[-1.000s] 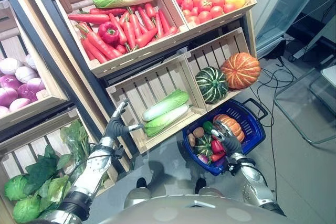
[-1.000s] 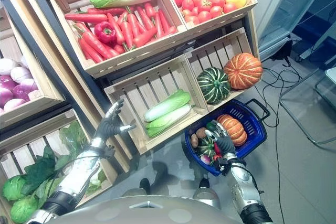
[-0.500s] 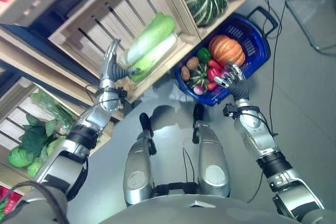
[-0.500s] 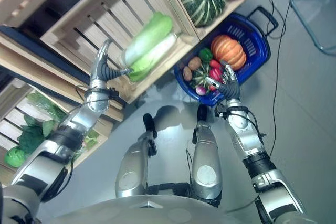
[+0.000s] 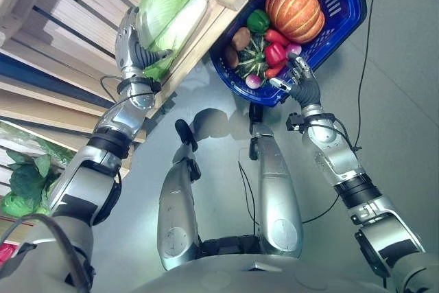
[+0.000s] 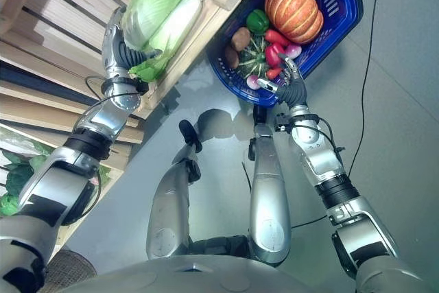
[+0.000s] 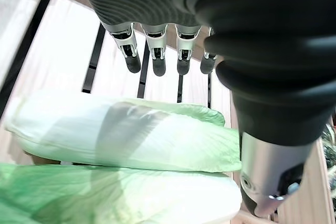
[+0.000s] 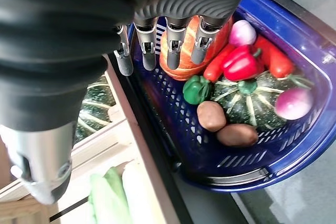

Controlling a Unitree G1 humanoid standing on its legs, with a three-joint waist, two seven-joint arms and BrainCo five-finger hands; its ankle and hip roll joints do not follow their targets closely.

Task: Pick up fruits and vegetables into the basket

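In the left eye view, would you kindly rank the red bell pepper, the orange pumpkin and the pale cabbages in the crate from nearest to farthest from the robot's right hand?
1. Red bell pepper: inside the blue basket, just beyond the right hand.
2. Orange pumpkin: deeper in the basket, at its far end.
3. Pale cabbages: in the wooden crate across the view, beside the left hand.

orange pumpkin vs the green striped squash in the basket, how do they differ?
The orange pumpkin is orange with pale stripes along its ribs; the green striped squash is dark green with pale stripes. The pumpkin sits at the far end of the blue basket, largely uncovered; the squash lies mid-basket, partly hidden under red peppers and other vegetables. Both are ribbed and rounded.
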